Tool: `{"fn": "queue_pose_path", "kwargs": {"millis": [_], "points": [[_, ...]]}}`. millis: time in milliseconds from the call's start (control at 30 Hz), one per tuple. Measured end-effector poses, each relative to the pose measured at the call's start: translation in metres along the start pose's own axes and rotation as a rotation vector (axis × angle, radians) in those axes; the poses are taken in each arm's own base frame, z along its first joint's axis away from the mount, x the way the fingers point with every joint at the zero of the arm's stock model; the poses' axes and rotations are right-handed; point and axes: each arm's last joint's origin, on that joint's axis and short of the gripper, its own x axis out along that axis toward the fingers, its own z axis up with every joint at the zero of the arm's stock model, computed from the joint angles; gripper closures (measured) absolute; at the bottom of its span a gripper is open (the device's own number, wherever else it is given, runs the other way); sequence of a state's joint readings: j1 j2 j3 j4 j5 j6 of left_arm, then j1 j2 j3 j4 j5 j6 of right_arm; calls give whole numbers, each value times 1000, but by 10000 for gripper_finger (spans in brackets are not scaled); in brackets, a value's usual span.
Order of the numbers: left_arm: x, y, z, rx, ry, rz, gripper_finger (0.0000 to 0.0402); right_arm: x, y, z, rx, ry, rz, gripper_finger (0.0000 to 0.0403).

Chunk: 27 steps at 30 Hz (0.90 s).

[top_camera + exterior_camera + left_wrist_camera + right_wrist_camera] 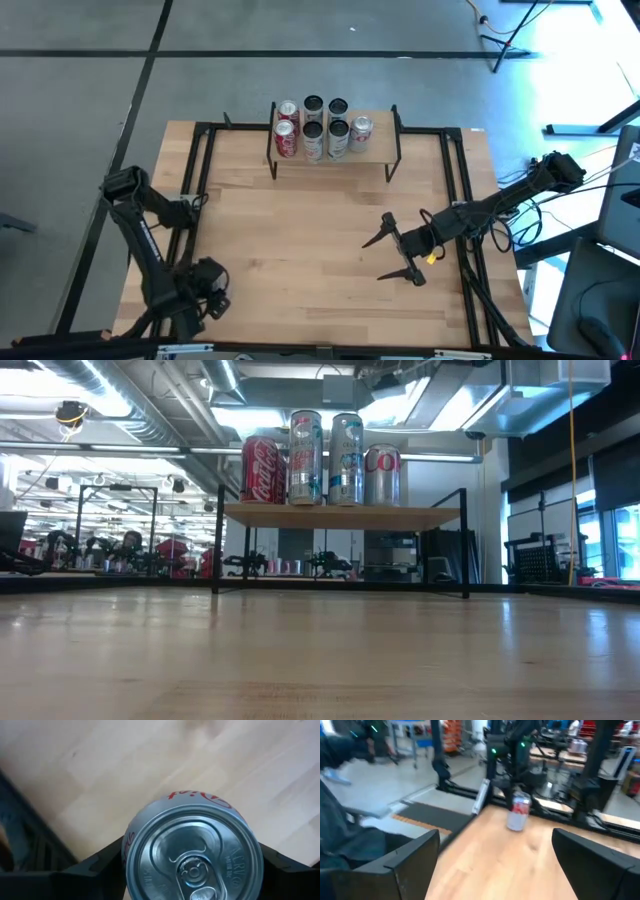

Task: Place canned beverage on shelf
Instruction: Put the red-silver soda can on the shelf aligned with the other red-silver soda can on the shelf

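The left end effector (pixel 205 290) sits low at the near-left corner of the worktop (pixel 300 230), and its wrist view looks straight down on a silver can (pixel 192 852) standing between its two dark fingers (pixel 95 865). The fingers flank the can closely on both sides, but whether they already press on it cannot be told from these pictures; the can looks to be standing on the worktop, not lifted. From here the shelf (pixel 335 158) lies well ahead of that end effector, at the far edge of the worktop.

The right end effector (pixel 395 257) hangs over the near-right part of the worktop with its jaws wide apart and nothing between them. Its wrist view shows the same can far ahead of it, beside the left arm.

On the shelf seven cans (pixel 318 128) already stand in two rows, crowded toward its left part, with bare plank at the other end.

So the task seems well along: earlier cans are placed, and this one is at the grasping stage. Lifting, carrying it across and setting it down remain.
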<state>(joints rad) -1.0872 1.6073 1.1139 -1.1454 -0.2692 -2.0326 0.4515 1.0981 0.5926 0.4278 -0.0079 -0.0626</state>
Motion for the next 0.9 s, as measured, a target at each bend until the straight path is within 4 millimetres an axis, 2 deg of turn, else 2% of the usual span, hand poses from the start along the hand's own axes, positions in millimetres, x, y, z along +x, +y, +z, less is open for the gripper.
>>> {"fn": "queue_pose_path", "kwargs": {"millis": [167, 300, 433, 633, 800, 900], "points": [[8, -18, 24, 74, -53, -66, 133, -1, -3, -7, -24, 84, -108, 33], [16, -34, 47, 144, -100, -126, 133, -1, -1, -11, 1, 240, -184, 33], [23, -48, 77, 222, -176, -178, 133, -3, 10, -16, 16, 367, -320, 33], [28, -76, 124, 384, -255, -363, 133, -7, 28, -17, 43, 381, -356, 33], [33, -81, 160, 475, -314, -407, 133, -12, 34, -25, 176, 445, -365, 33], [40, -82, 175, 516, -316, -404, 133, -13, 36, -31, 258, 483, -394, 33]]}}
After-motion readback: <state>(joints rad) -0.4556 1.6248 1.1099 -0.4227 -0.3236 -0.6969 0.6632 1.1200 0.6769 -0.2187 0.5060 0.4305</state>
